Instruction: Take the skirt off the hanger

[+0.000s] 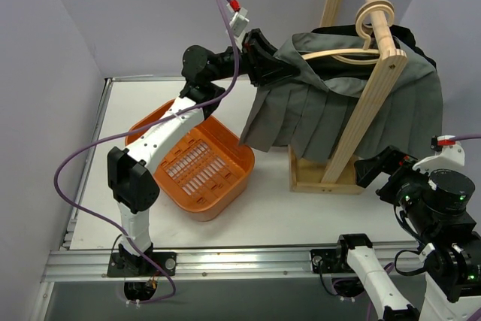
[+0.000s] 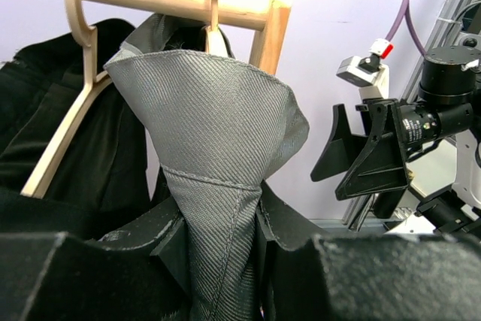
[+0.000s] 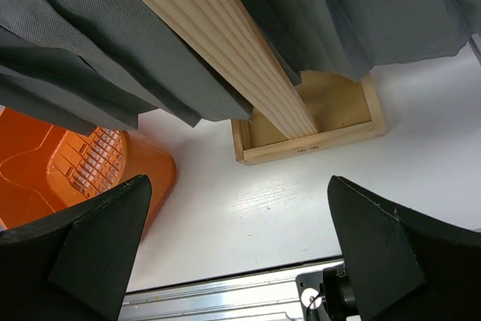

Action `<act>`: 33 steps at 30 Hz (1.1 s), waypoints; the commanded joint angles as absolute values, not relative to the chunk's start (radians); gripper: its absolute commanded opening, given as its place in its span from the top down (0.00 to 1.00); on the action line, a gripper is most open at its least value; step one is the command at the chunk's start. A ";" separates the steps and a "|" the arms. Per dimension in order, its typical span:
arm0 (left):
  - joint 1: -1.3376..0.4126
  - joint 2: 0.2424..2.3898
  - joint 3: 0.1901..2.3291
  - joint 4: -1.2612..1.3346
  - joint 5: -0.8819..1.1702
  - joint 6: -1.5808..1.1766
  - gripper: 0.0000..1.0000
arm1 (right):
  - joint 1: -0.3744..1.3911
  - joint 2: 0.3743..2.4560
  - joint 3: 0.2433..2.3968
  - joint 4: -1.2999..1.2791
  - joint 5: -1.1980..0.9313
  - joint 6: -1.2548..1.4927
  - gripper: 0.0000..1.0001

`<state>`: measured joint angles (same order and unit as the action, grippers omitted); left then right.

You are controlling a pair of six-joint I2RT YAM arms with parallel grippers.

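A grey pleated skirt (image 1: 331, 107) hangs on a wooden hanger (image 1: 353, 54) from the rail of a wooden rack (image 1: 376, 92). My left gripper (image 1: 269, 62) is shut on the skirt's waistband at its left end. In the left wrist view the grey cloth (image 2: 214, 140) is pinched between the two black fingers (image 2: 150, 238), with the hanger (image 2: 75, 118) and rail behind. My right gripper (image 1: 379, 171) is open and empty, high above the table at the right of the rack. Its wrist view shows the skirt's hem (image 3: 113, 58) above and the rack post (image 3: 218, 43).
An orange plastic basket (image 1: 197, 165) stands on the white table left of the rack's base (image 1: 323, 178). A black garment (image 2: 45, 110) hangs on the same rail behind the skirt. The rack's base box (image 3: 316, 125) lies ahead of the right gripper.
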<state>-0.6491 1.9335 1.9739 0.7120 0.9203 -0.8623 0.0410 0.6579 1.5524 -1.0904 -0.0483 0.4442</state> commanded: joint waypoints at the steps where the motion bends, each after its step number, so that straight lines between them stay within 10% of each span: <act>1: -0.627 1.873 1.965 0.830 0.871 -0.884 0.98 | 0.048 0.663 1.569 -1.092 -0.035 0.437 0.00; 23: -0.514 1.576 1.550 0.927 0.851 -0.957 0.98 | 0.054 0.718 1.566 -1.060 -0.092 0.431 0.00; 33: -0.508 1.237 1.341 0.290 0.758 -0.650 0.98 | 0.071 0.761 1.428 -0.963 -0.317 0.361 0.10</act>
